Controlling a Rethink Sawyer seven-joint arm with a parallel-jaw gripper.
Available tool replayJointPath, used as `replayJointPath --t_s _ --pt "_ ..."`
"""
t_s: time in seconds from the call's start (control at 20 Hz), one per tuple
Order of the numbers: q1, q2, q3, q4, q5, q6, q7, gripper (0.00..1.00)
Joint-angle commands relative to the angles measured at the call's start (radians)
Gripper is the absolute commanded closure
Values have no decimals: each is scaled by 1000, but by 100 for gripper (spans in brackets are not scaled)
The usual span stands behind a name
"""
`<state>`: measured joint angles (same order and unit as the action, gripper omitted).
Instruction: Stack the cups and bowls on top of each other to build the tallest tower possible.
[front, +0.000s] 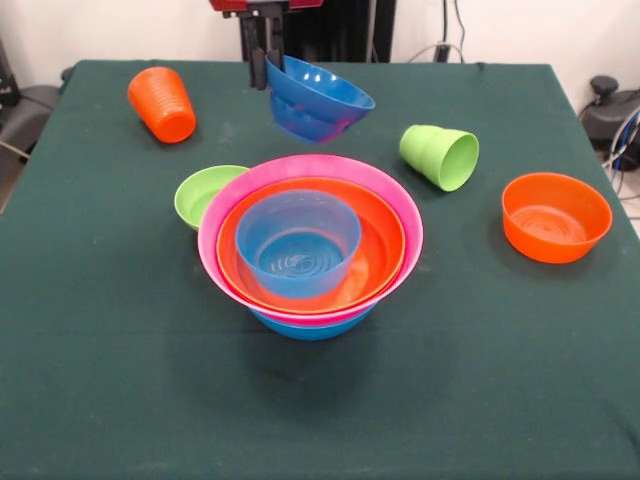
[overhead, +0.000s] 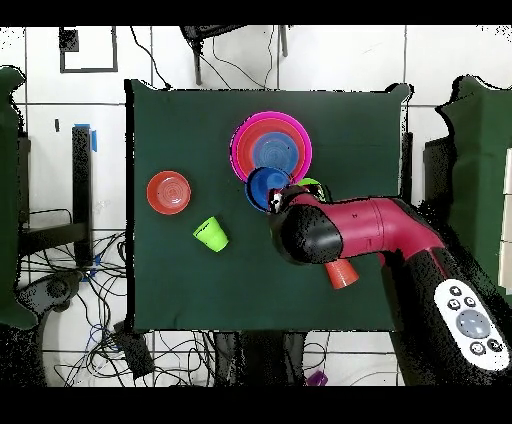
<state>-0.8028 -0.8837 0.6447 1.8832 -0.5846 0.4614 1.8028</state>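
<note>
Hanging tilted above the green worktop (front: 120, 380), a small blue bowl (front: 318, 98) is gripped by its rim in the clenched end effector (front: 266, 62) of the red and black arm (overhead: 345, 232), clear of the cloth and just behind the tower (front: 310, 245). The tower is seen near the worktop's middle: a large blue bowl (front: 310, 326) at the base, a pink bowl (front: 400, 215) nested in it, an orange bowl (front: 380, 250) inside that, and a translucent blue bowl (front: 298, 245) seated on top. A small lime-green bowl (front: 205, 193) is set just beside the pile, touching or nearly touching the pink rim. An orange ribbed cup (front: 162, 103) and a lime-green cup (front: 440, 156) are lying on their sides, well apart, while a smaller orange bowl (front: 556, 216) is standing upright near one edge.
</note>
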Motion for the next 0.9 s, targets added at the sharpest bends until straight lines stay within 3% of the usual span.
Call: replayJointPath --t_s 0.05,0.3,0.5,0.9 --pt "5 52 73 -4 -100 78 -251 100" --pt "-5 57 101 -5 -113 87 -263 100" --pt "-32 34 181 -22 5 88 -188 100" --pt "-7 118 207 -161 -52 162 -285 100"
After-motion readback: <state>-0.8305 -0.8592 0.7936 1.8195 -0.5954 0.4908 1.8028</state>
